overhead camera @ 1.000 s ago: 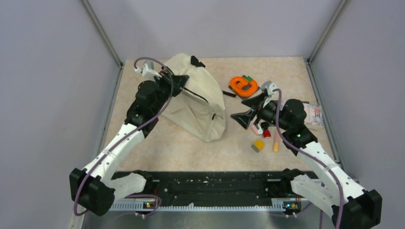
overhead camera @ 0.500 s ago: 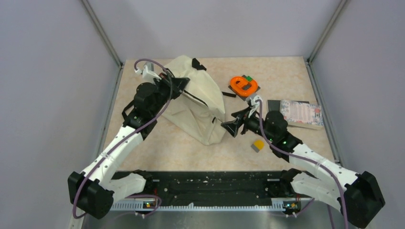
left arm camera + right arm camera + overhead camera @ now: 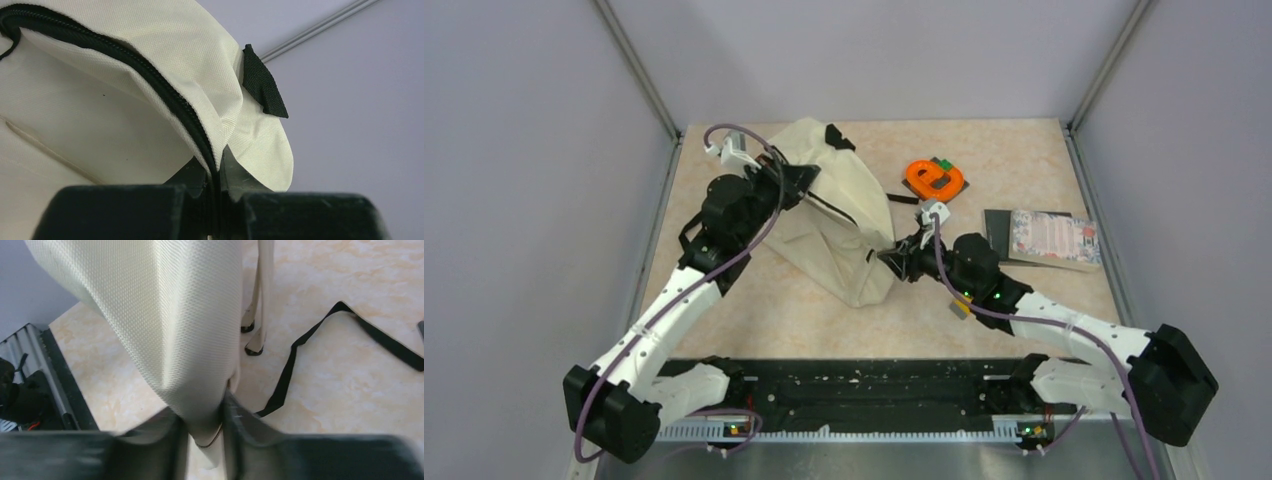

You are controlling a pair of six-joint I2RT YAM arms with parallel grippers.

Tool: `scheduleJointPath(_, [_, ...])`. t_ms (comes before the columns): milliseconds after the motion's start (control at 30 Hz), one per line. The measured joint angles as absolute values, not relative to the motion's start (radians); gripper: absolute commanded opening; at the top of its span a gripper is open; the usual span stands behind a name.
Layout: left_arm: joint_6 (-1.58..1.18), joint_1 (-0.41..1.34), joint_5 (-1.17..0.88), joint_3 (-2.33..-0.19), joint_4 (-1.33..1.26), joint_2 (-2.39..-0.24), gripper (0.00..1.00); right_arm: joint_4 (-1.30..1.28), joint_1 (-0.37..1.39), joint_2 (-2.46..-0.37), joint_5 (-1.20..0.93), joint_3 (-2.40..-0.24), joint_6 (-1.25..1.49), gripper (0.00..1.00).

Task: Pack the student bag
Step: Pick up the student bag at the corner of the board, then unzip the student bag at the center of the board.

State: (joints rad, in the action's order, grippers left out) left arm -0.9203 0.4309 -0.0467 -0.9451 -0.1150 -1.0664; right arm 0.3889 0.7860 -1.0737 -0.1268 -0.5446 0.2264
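The student bag (image 3: 834, 215), a big cream fabric backpack with black zippers, lies left of the table's middle. My left gripper (image 3: 809, 185) is at its upper left side. The left wrist view shows that gripper (image 3: 214, 172) shut on the black zipper edge of the bag (image 3: 100, 125), a black strap tab (image 3: 262, 82) above. My right gripper (image 3: 892, 258) is at the bag's lower right edge. In the right wrist view a fold of the bag's cloth (image 3: 165, 315) fills the gap of that gripper (image 3: 205, 420), both fingers closing on it.
An orange looped object (image 3: 932, 178) lies on a dark card at the back. A patterned book (image 3: 1049, 237) lies at the right. A yellow block (image 3: 964, 305) peeks from under my right arm. A black strap (image 3: 300, 350) trails over the tabletop beside the bag.
My right arm has swung left from the small items to the bag's right edge, and its jaws are closing onto the cloth. The left gripper has kept its hold on the zipper edge.
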Motion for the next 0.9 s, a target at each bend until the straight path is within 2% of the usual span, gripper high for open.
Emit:
scheduleJointPath(33, [-0.910,0.431,-0.043,-0.945,-0.109,-1.060,0.00,0.392,0.791,-1.072,-0.115,-0.545,0.221,0.02])
scheduleJointPath(133, [-0.866,0.431,-0.038,-0.938,-0.094,-1.037,0.02,0.396,0.797,-1.065,-0.079,-0.545,0.221,0.00])
scheduleJointPath(167, [-0.842,0.432,-0.038,-0.937,-0.087,-1.029,0.12,0.392,0.798,-1.061,-0.068,-0.546,0.223,0.00])
scheduleJointPath(200, [-0.819,0.433,-0.042,-0.937,-0.081,-1.023,0.26,0.384,0.799,-1.058,-0.061,-0.548,0.224,0.00])
scheduleJointPath(233, [-0.782,0.433,-0.046,-0.938,-0.068,-1.016,0.45,0.367,0.799,-1.056,-0.054,-0.557,0.228,0.00])
scheduleJointPath(267, [-0.743,0.433,-0.049,-0.942,-0.048,-1.011,0.57,0.346,0.799,-1.053,-0.048,-0.567,0.233,0.00])
scheduleJointPath(300, [-0.700,0.433,-0.057,-0.950,-0.015,-1.004,0.62,0.321,0.799,-1.048,-0.039,-0.580,0.241,0.00])
scheduleJointPath(367, [-0.609,0.433,-0.065,-0.962,0.036,-0.986,0.64,0.257,0.799,-1.039,-0.020,-0.614,0.266,0.00])
scheduleJointPath(467, [-0.474,0.444,-0.060,-0.961,0.119,-0.916,0.83,0.125,0.799,-1.029,0.006,-0.696,0.312,0.00])
scheduleJointPath(700, [-0.205,0.556,-0.098,-0.905,0.219,-0.582,0.84,-0.152,0.799,-1.078,0.051,-0.939,0.402,0.00])
scheduleJointPath(900, [-0.164,0.584,-0.223,-0.798,0.242,-0.582,0.83,-0.229,0.799,-1.097,0.054,-0.957,0.463,0.00])
